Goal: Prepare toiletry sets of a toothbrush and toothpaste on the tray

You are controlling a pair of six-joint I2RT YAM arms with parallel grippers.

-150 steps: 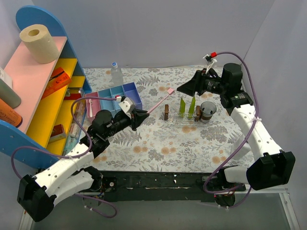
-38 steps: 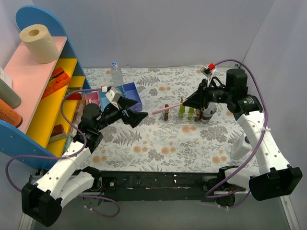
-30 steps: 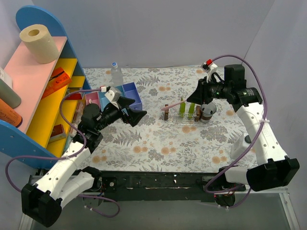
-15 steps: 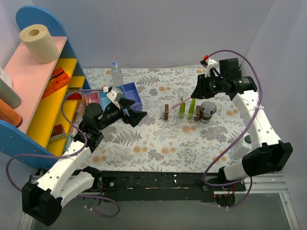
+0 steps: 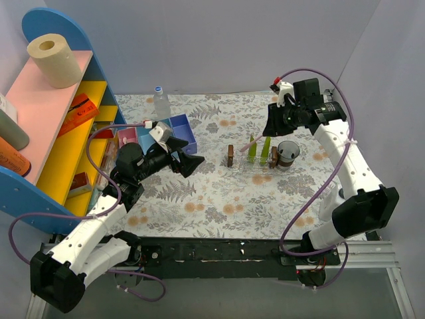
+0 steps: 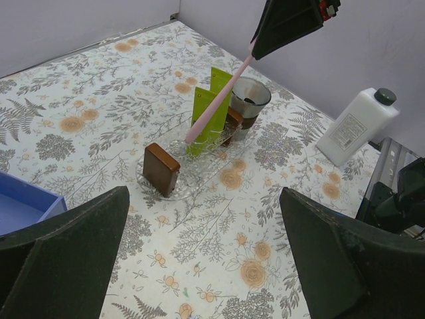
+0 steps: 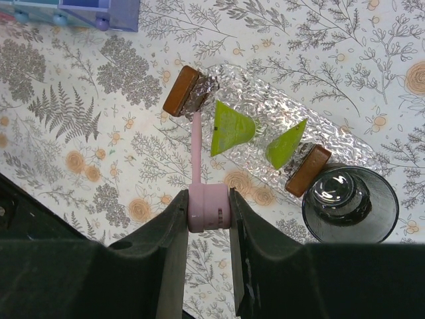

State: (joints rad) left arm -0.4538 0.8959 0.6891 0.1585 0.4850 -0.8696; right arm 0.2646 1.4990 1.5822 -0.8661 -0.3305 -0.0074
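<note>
My right gripper (image 7: 209, 209) is shut on the thick end of the pink toothbrush (image 7: 197, 143), high above the clear tray (image 7: 319, 126). The brush (image 6: 216, 100) hangs steeply, its lower end by the left brown block (image 7: 182, 91); whether it touches the tray I cannot tell. Two yellow-green toothpaste tubes (image 7: 230, 126) (image 7: 285, 147) stand on the tray (image 5: 252, 166), seen also from the top (image 5: 252, 147) (image 5: 266, 146). My left gripper (image 6: 202, 266) is wide open and holds nothing, off to the tray's left (image 5: 192, 163). The right gripper (image 5: 272, 126) hovers behind the tray.
A dark cup (image 5: 287, 154) stands against the tray's right end, next to a second brown block (image 7: 307, 171). A blue compartment box (image 5: 163, 133) and a water bottle (image 5: 160, 100) sit at the back left, beside the coloured shelf (image 5: 60, 133). A white bottle (image 6: 355, 126) stands near the right arm's base.
The right gripper has come down and shifted slightly right and to the front over the tray, tipping the toothbrush from nearly level to steeply hanging. The left arm has barely moved.
</note>
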